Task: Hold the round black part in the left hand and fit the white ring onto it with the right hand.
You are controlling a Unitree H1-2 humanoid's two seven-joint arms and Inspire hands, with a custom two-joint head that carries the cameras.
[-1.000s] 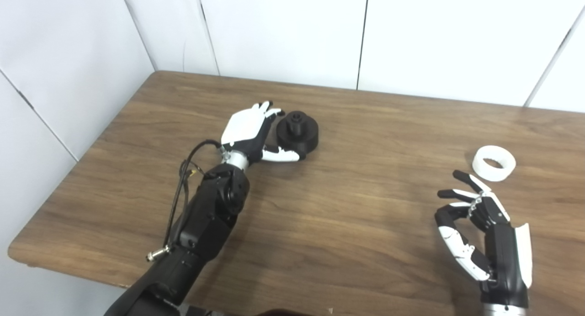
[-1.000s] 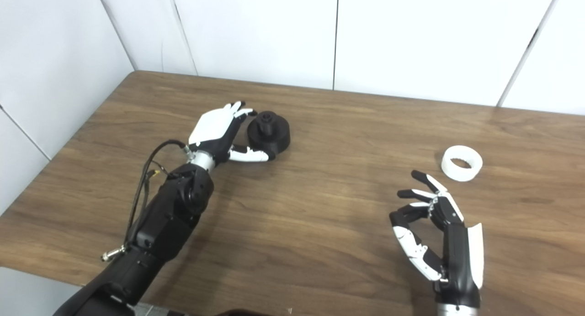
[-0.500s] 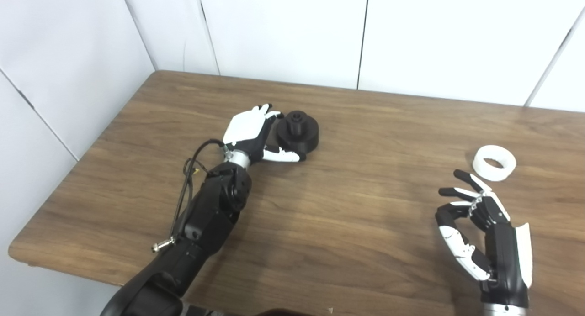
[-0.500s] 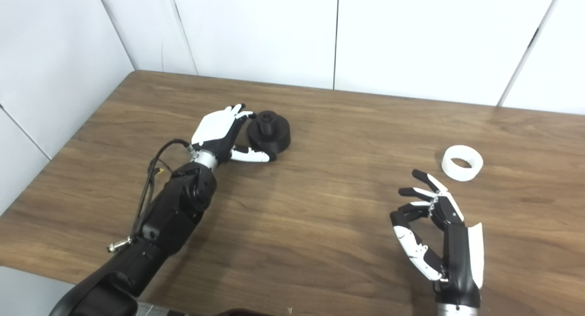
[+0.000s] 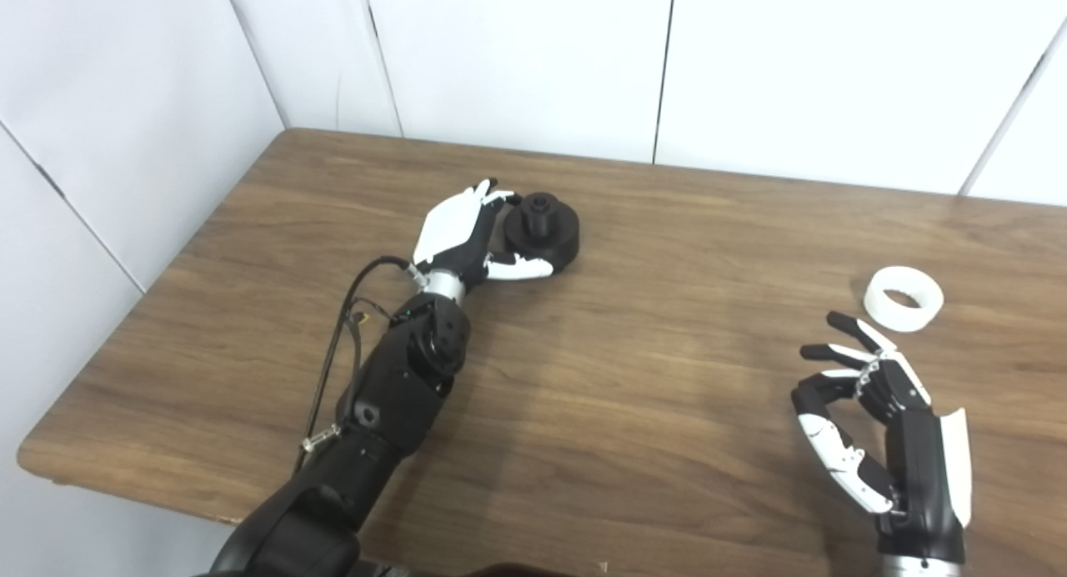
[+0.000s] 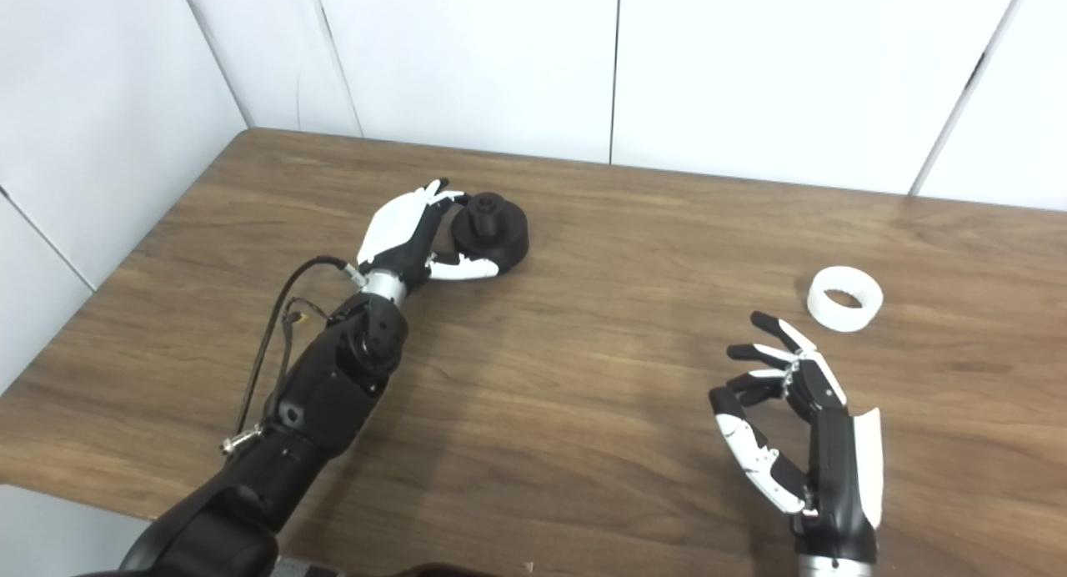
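Left eye view: left hand cupped against the near-left flank of the black part, fingers up along its side, thumb reaching under the near edge. Part sits on the worktop, stub pointing up. Whether the fingers have any real squeeze on it, cannot tell; it looks more cradled than gripped. Right hand hovers low at the near right, fingers spread and curled, holding nothing. Ring lies flat just beyond its fingertips, apart from them.

Risk as I read it: a loose cup could let the part slide toward the back wall rather than seat in the palm. The ring is light and low; a finger coming down on its rim may flip it or skate it off to the right.

Right eye view: same layout. The ring has bare wood all round. The black part sits well in from the left and rear edges. Wide bare stretch of worktop between the two hands, so plenty of room to bring them together at centre. The left hand is the one nearest an edge, the rear one.
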